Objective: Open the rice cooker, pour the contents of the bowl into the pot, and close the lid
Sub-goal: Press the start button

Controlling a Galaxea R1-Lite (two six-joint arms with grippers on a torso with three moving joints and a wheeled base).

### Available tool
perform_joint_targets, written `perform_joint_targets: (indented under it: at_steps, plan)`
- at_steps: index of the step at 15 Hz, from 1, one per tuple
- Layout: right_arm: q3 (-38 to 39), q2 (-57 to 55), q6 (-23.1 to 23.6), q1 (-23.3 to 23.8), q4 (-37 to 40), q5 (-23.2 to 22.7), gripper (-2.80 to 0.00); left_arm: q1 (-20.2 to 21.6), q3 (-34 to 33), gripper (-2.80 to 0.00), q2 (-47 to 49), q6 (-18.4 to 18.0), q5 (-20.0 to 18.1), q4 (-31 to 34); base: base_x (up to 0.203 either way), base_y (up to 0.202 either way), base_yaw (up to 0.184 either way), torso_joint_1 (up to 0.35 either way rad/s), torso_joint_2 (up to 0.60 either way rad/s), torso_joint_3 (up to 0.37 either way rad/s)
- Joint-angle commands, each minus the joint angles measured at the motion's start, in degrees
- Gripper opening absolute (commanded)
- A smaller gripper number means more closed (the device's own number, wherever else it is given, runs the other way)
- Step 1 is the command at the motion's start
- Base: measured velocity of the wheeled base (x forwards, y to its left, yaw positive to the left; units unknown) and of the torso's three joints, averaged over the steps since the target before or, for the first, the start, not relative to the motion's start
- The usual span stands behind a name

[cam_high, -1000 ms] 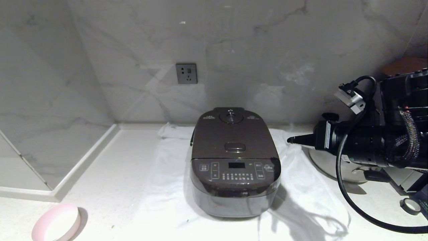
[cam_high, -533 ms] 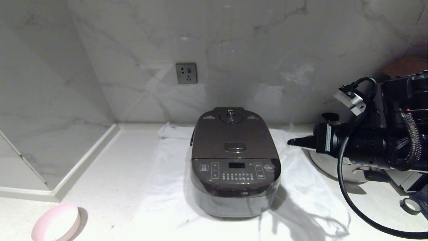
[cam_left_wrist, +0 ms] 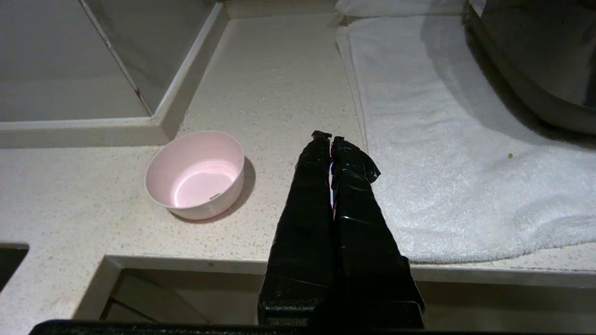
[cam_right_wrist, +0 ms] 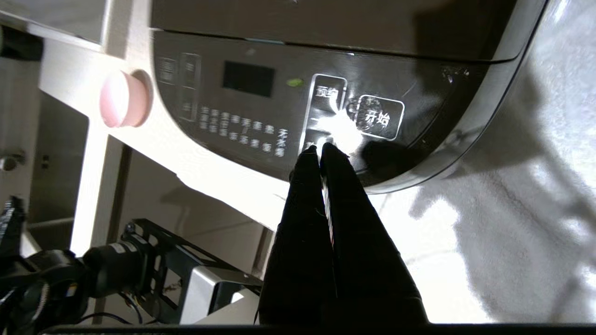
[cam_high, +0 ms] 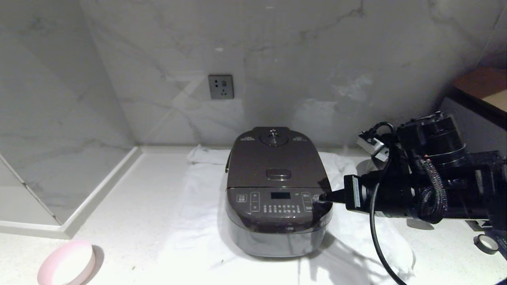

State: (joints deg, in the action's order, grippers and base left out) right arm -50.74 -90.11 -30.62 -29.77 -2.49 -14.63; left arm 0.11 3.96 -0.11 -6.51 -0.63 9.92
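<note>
The dark brown rice cooker point(cam_high: 277, 206) stands on a white towel with its lid point(cam_high: 277, 166) down, so the pot is hidden. My right gripper point(cam_high: 321, 196) is shut and empty, and its tip is at the right end of the cooker's front button panel point(cam_right_wrist: 260, 102). The pale pink bowl point(cam_high: 67, 263) sits upright near the counter's front left. In the left wrist view the bowl's point(cam_left_wrist: 195, 174) inside shows no contents. My left gripper point(cam_left_wrist: 330, 137) is shut and empty above the counter's front edge, between the bowl and the towel.
The white towel point(cam_high: 190, 221) spreads under and around the cooker, with a tiny green bit point(cam_left_wrist: 510, 156) lying on it. A wall socket point(cam_high: 221, 86) is behind the cooker. A raised ledge point(cam_high: 99, 190) borders the counter on the left. A small tape ring point(cam_high: 486, 243) lies at the far right.
My right arm has swung left and forward, its shut tip going from beside the cooker's right rear to the front panel's right end. Cooker and bowl have stayed put.
</note>
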Motion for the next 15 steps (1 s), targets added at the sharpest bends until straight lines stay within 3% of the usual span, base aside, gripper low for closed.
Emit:
perform_joint_targets:
  at_steps: [1, 15]
  plan:
    - [-0.17, -3.99, -0.07, -0.06, -0.23, -0.06, -2.80, -0.02, -0.01, -2.80, -0.07, 0.98, 0.10, 0.36, 0.000, 0.000, 0.000, 0.000, 0.00, 0.000]
    - [-0.59, -6.13, 0.12, 1.16, -5.07, 0.13, -2.80, -0.02, -0.01, -2.80, -0.07, 1.81, 0.10, 0.36, 0.000, 0.000, 0.000, 0.000, 0.00, 0.000]
